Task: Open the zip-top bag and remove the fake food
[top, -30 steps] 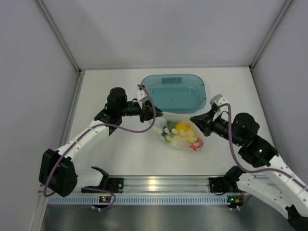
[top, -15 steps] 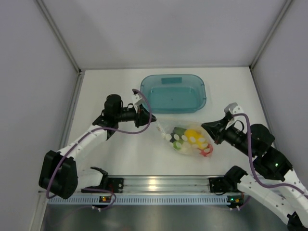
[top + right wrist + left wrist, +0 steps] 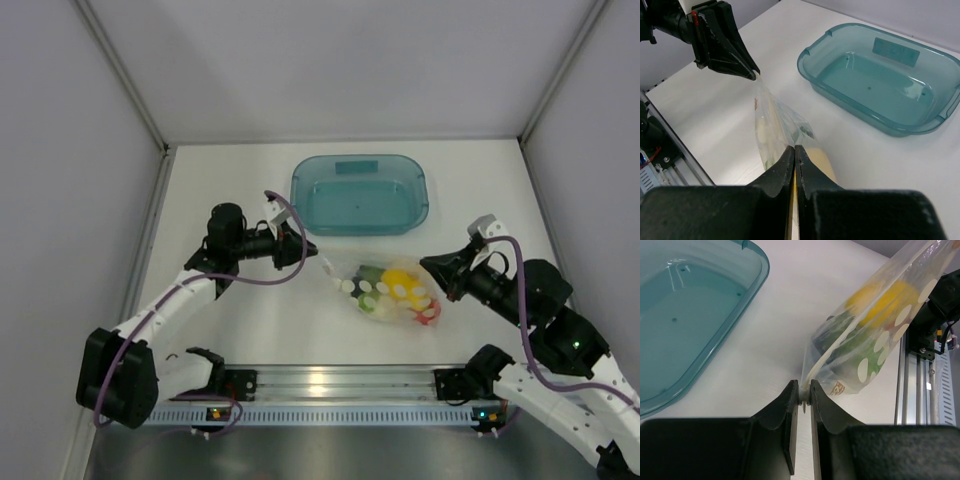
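The zip-top bag (image 3: 388,292) is clear with white dots and hangs stretched between both grippers above the table. Inside it I see a yellow fruit (image 3: 403,279), a dark green piece (image 3: 371,272), white pieces and a red piece (image 3: 428,313). My left gripper (image 3: 313,259) is shut on the white zipper tab at the bag's left corner (image 3: 804,390). My right gripper (image 3: 434,272) is shut on the bag's right edge (image 3: 794,148). In the left wrist view the bag (image 3: 875,320) rises to the upper right. In the right wrist view the bag (image 3: 772,125) runs up to the left gripper (image 3: 753,75).
A translucent teal tray (image 3: 302,190) stands behind the bag, with nothing in it; it also shows in the left wrist view (image 3: 747,295) and the right wrist view (image 3: 815,82). A metal rail (image 3: 330,382) runs along the near table edge.
My right gripper has carried the bag to the right and nearer, away from the tray. My left gripper has drawn back to the left with the zipper tab, stretching the bag's top.
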Motion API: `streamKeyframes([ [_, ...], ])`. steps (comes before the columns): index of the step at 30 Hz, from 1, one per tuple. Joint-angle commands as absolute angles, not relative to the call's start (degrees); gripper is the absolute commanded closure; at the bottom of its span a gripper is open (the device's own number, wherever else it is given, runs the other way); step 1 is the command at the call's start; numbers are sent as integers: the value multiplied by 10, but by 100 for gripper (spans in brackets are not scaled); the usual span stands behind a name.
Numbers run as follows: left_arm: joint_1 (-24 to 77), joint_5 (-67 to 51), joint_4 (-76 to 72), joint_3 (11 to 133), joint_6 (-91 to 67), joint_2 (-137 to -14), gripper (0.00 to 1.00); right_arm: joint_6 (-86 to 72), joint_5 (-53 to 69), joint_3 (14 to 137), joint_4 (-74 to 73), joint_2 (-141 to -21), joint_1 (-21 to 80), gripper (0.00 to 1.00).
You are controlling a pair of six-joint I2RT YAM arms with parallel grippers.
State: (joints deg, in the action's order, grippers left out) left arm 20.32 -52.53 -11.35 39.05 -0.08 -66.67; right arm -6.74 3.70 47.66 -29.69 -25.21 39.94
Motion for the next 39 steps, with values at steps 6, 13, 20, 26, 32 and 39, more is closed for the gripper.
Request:
streamKeyframes([
  [6,192,-559,-128,418,-42,-654,49,-76,72,474,-254,-238,393,100],
  [13,263,-456,-129,465,-41,-653,33,-84,96,446,-243,-245,393,100],
  [20,355,-450,-128,496,-22,-674,33,-87,93,451,-249,-243,393,100],
  [26,397,-380,-129,500,-5,-680,33,-84,109,455,-245,-244,393,100],
  [32,397,-402,-128,516,-5,-719,35,-81,129,455,-243,-241,393,100],
  [39,398,-512,-129,524,-5,-760,68,-79,134,461,-236,-244,394,100],
])
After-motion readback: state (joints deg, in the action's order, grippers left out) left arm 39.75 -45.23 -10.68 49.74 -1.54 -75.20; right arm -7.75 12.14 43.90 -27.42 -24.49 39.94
